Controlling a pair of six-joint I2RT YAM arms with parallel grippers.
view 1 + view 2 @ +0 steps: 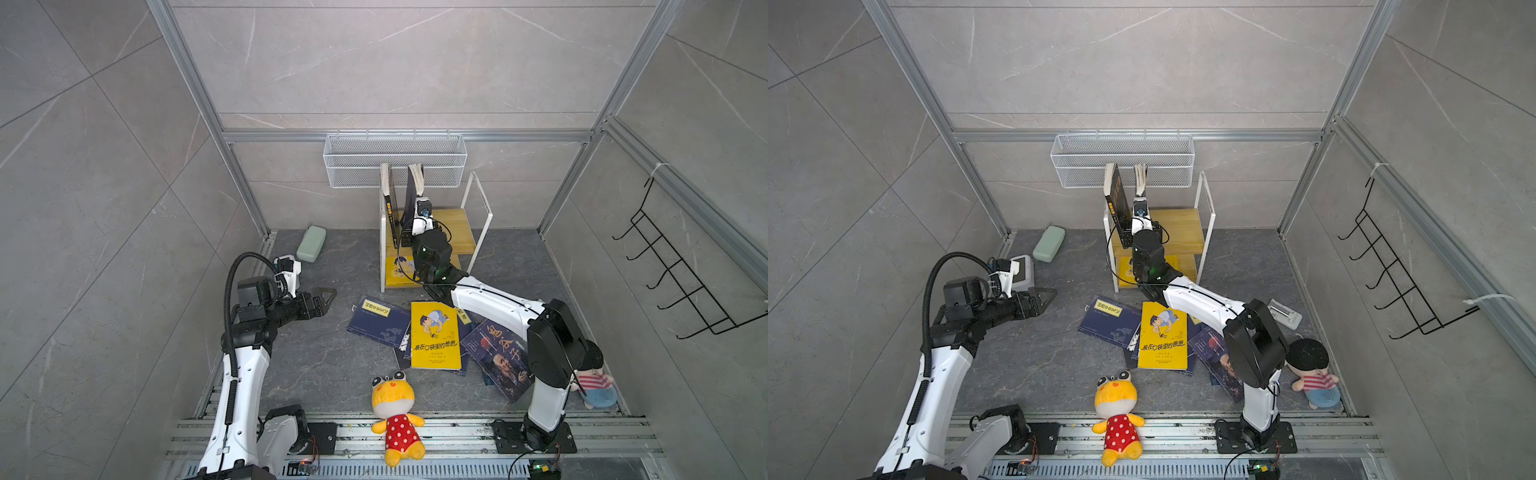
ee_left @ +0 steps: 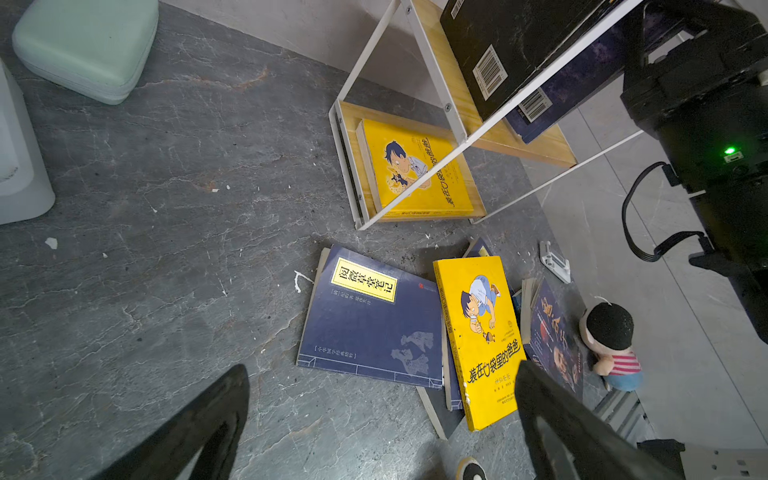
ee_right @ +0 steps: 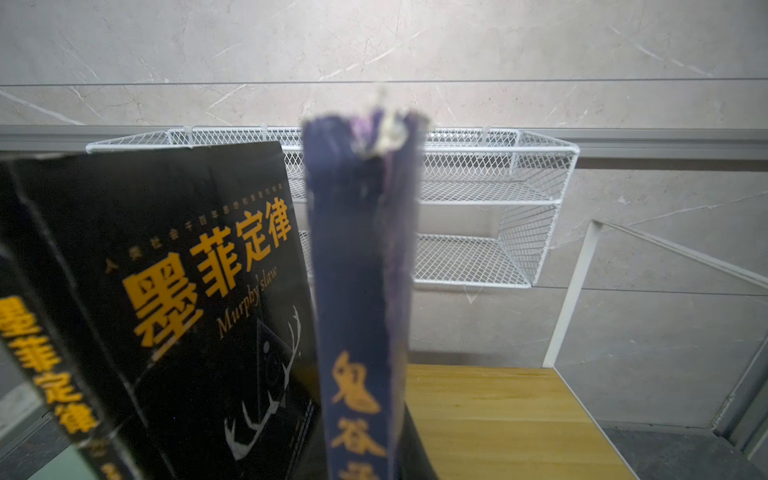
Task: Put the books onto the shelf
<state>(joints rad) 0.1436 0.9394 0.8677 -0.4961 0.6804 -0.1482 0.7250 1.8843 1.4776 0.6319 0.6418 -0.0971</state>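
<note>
Reaching onto shelf [image 1: 457,224], R gripper [image 1: 409,235] clamps upright navy book [image 3: 361,291]; L gripper [image 1: 327,301] spread.

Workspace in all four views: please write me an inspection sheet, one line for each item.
Surface: dark grey table top, small white specks.
Job's things: shelf; black book and navy book upright at its top board; yellow book flat on the lower board; labelled navy book, second yellow book and old-man book lie on the table.
Clutter: green case, yellow plush, striped-shirt doll, small white device.
End effectors: left end effector open, empty, above the table; right end effector shut on the navy book.
Cables: black hose on the left arm; thin cable loops at the right wrist.
Surroundings: tiled walls, white wire basket, black hook rack.
</note>
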